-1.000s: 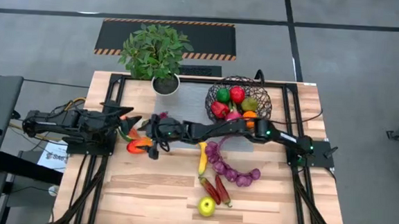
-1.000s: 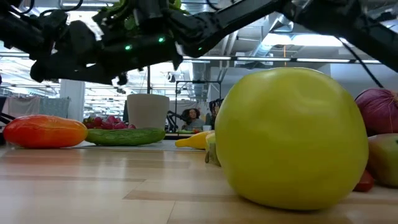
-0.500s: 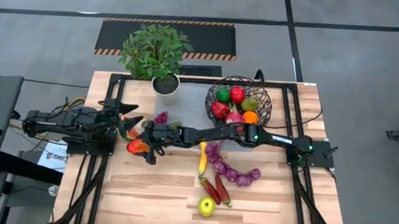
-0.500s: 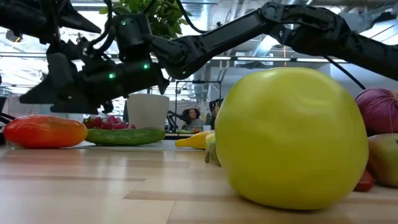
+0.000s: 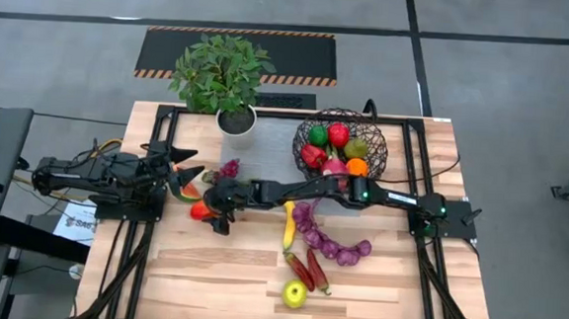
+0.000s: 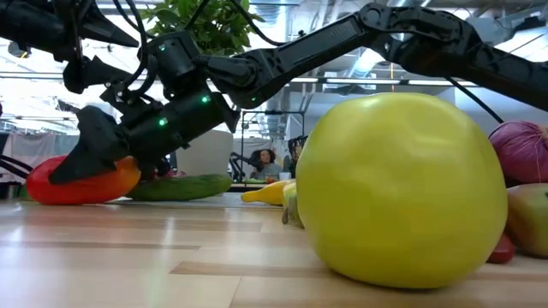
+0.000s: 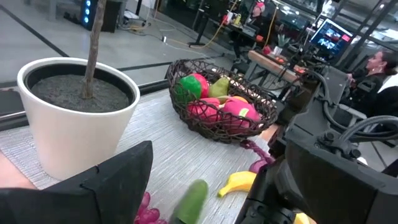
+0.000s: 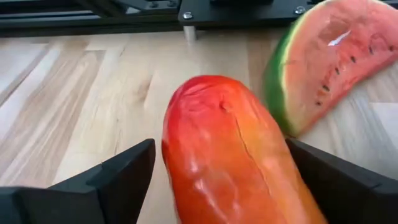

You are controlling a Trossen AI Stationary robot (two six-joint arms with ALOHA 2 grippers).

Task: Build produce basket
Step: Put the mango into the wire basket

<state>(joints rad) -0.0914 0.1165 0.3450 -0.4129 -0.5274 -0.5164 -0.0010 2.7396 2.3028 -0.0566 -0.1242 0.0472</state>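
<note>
Inside basket [image 5: 384, 156]: red, green, orange produce [image 5: 337, 135]; right end effector [image 5: 205, 212] spread around red-orange piece [image 8: 233, 155]; left end effector [image 5: 183, 166] unclear.

From above, the right pincer [image 5: 205, 210] covers most of the red-orange fruit [image 5: 199, 211], so its grip is unclear there. At bench level the yellow-green apple [image 6: 400, 190] hides most of the chillies. The left pincer [image 5: 187, 171] hides part of the watermelon slice [image 5: 184, 188].
</note>
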